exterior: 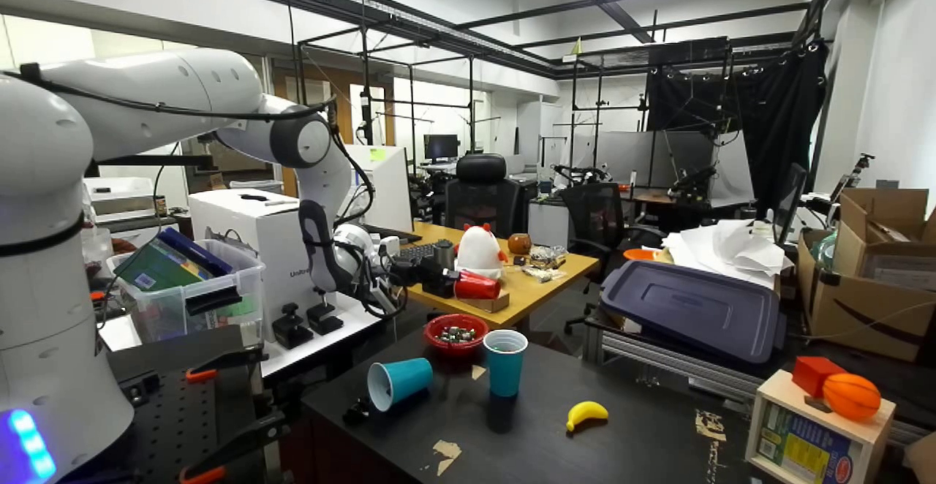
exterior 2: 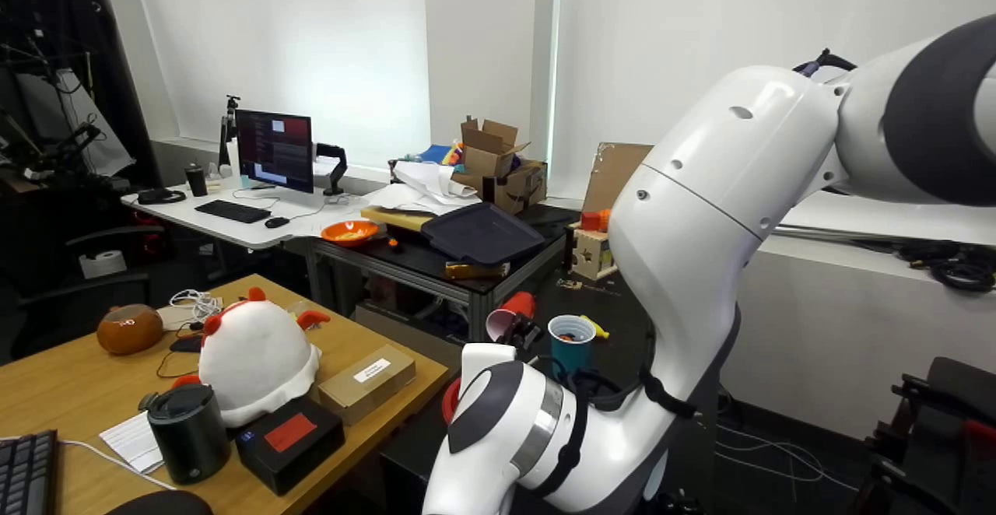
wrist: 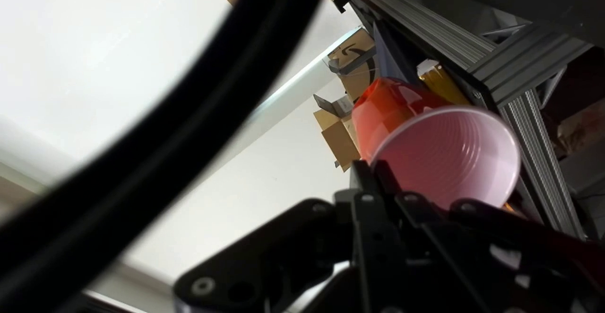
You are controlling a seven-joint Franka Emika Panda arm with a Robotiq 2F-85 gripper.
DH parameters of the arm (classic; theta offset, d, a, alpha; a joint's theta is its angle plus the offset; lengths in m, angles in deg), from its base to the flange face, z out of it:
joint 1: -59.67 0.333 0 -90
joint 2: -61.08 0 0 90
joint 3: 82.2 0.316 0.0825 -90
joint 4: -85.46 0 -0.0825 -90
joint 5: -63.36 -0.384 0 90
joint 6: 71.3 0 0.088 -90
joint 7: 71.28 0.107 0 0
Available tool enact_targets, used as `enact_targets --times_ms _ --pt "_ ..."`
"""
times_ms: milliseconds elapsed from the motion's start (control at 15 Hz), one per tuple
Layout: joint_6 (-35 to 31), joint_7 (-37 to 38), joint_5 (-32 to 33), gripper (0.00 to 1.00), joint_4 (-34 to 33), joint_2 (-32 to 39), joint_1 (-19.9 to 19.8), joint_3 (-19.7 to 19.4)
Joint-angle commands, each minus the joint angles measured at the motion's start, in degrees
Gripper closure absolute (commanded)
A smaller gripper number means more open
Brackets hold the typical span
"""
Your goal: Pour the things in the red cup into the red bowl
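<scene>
Up off the counter [exterior: 541, 440], at approx. 1 o'clock from the red bowl [exterior: 455, 350] in an exterior view, the red cup [exterior: 479, 286] hangs on its side, mouth facing the claw [wrist: 375, 169]. Claw's narrow, pinching the cup at the rim. Looks like thin plastic: v. light, springy at the lip, prob. stiffer near the base, slick b/c of the gloss, hard to break. Rim's a fair hold for pouring, but the cup could pivot there; grip firm, not hard, or the wall may buckle. No bits show in the visible inside, & small bits [exterior: 457, 335] lie in the bowl, so pour's prob. done. A blue cup [exterior: 504, 364] stands at 4 o'clock from the bowl; lower clear of it.
</scene>
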Motion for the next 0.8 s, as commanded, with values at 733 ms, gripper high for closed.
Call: enact_targets --times_ms 733 --pt "-14.3 4.4 -1.3 0.99 2.0 -1.6 -3.5 2.4"
